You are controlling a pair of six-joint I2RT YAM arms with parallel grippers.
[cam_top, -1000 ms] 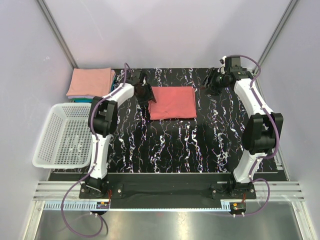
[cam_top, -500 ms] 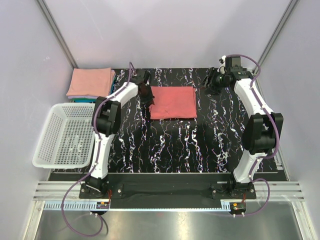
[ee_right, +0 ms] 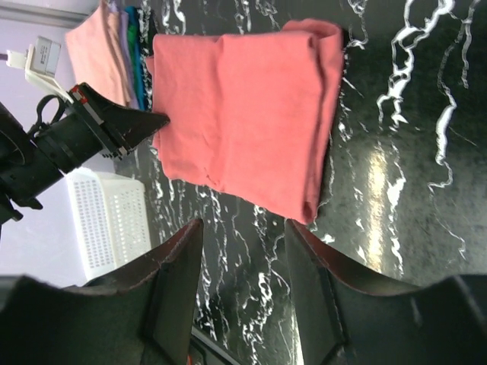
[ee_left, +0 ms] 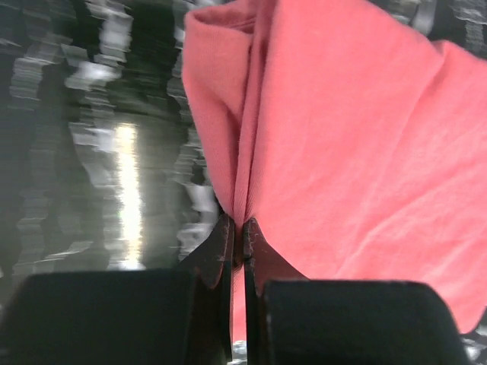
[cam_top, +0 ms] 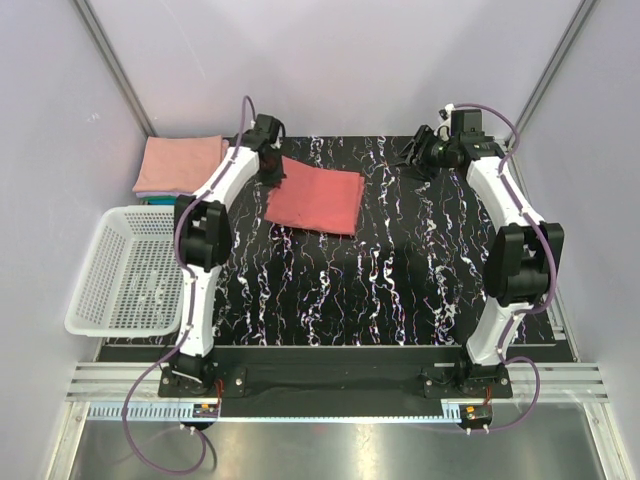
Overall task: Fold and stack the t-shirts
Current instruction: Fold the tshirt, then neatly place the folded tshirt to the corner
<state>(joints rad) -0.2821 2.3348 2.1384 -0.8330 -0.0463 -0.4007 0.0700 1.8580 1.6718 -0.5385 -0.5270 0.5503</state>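
Between the fingertips of the left hand (ee_left: 237,224), pinched tight: a bunched edge of the folded coral-red cloth t-shirt (ee_left: 342,152), otherwise lying on the black white-veined desk (cam_top: 380,270) ahead of that hand. Off to its left, by the desk corner: a folded salmon-pink t-shirt (cam_top: 180,163) stacked on a teal one (ee_right: 138,53). Well to the right, above the desk: right hand (ee_right: 243,228), fingers spread, gripping nothing.

a black tabletop (cam_top: 380,290) veined with white is enclosed by pale lilac walls (cam_top: 330,60) on the left, far and right sides. slanted aluminium posts (cam_top: 112,68) are seen at the two far corners, and a ribbed aluminium rail (cam_top: 565,380) is laid along the near edge. bright light is reflected as a glare streak (ee_left: 128,190) on the glossy surface.
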